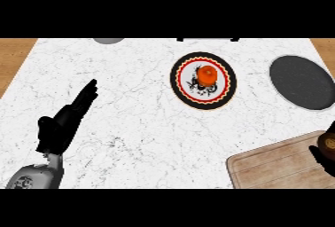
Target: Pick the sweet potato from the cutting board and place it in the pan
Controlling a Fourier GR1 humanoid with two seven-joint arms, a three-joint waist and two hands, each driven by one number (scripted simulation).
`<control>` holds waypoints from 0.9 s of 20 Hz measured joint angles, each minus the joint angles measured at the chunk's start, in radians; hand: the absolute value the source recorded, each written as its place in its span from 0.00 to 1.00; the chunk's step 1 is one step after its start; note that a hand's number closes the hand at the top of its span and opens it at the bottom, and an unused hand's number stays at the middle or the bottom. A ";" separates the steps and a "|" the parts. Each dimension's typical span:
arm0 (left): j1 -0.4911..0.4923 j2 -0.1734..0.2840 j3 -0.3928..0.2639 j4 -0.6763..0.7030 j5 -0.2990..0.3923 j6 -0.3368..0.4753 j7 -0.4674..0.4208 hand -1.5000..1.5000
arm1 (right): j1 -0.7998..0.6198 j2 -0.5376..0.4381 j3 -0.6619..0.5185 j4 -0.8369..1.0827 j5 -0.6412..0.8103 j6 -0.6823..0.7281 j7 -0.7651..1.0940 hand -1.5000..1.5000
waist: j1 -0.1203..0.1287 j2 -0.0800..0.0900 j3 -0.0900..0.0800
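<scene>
Sweet potato | brown, rounded | right edge | right hand curled round it

I have one view only, from the head, looking steeply down on the white marble counter. My forearms enter from its lower edge. It sits near enough that the cutting board is cropped at the corner.

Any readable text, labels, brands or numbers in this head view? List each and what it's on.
None readable.
Plate: black figure drawn on its white centre and a patterned rim, decoration only, no letters.
Left forearm: a round mark on the grey casing, too blurred to read.
Pan, cutting board, marble counter: no text or labels visible.
</scene>
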 measured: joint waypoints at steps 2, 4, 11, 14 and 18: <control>-0.008 -0.007 0.002 0.006 0.000 -0.005 0.000 0.50 | -0.088 -0.011 -0.013 0.113 0.010 -0.006 -0.023 1.00 | 0.004 0.001 0.000; -0.030 -0.008 0.007 0.022 0.000 -0.012 0.004 0.50 | -0.171 -0.007 -0.013 0.240 0.041 -0.041 -0.059 1.00 | 0.008 0.002 0.000; -0.041 -0.023 0.004 0.026 -0.011 -0.021 0.005 0.50 | -0.430 -0.016 -0.054 0.704 0.126 -0.189 -0.238 1.00 | 0.021 0.006 0.001; -0.028 -0.023 0.008 0.014 -0.013 -0.027 0.003 0.50 | -0.539 -0.037 -0.074 0.899 0.140 -0.222 -0.319 1.00 | 0.023 0.007 0.001; -0.040 -0.028 0.010 0.023 -0.016 -0.036 0.007 0.50 | -0.668 -0.063 -0.102 1.144 0.164 -0.285 -0.424 1.00 | 0.030 0.010 0.002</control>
